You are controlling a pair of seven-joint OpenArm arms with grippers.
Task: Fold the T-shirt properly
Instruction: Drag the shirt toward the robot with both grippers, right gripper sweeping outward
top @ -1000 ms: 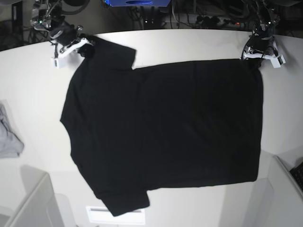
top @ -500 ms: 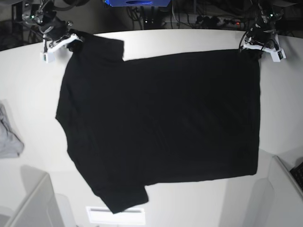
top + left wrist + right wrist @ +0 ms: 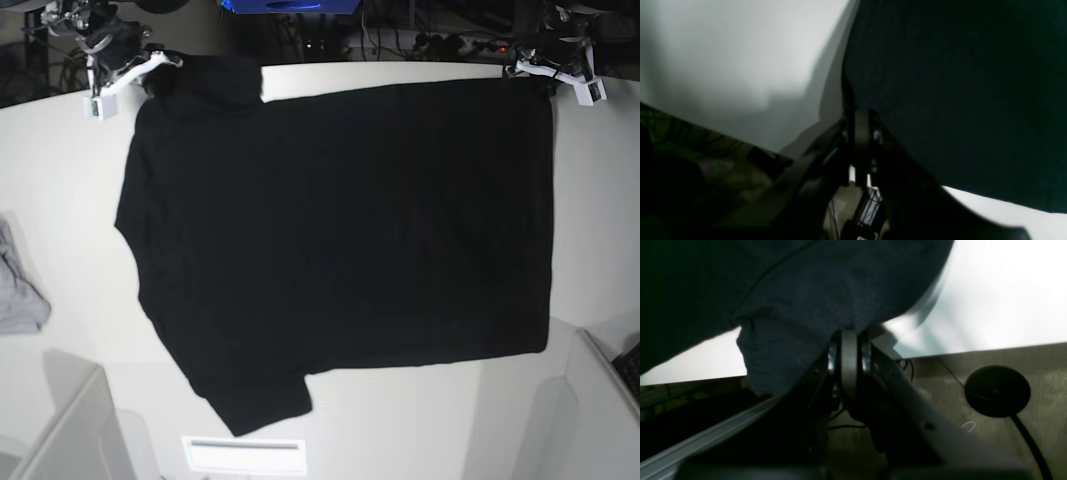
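T-shirt (image 3: 340, 230), black and short-sleeved, lay spread across the white counter (image 3: 60, 180) in the base view, plain side up with no print showing; one sleeve pointed toward the near edge of the counter and the other toward the far edge, the straight hem running down that view's right side. Its two far corners were lifted off the counter by the arms. Counter, pale and rounded at the far edge, extended on all sides of the garment. Grey cloth (image 3: 18, 290), small and crumpled, rested at the base view's left edge, well apart from the T-shirt. Right gripper (image 3: 150, 72), at the far left of the base view, had its fingers (image 3: 848, 350) closed on the T-shirt (image 3: 813, 290) at the sleeve end; in the right wrist view the dark fabric draped over and beside the fingers, a hemmed fold hanging just left of them. Left gripper (image 3: 540, 78), at the far right of the base view, had its fingers (image 3: 861, 133) closed on the hem corner of the T-shirt (image 3: 957, 83); in the left wrist view the cloth rose from the fingers and filled the upper right, with pale counter (image 3: 740, 50) to the left
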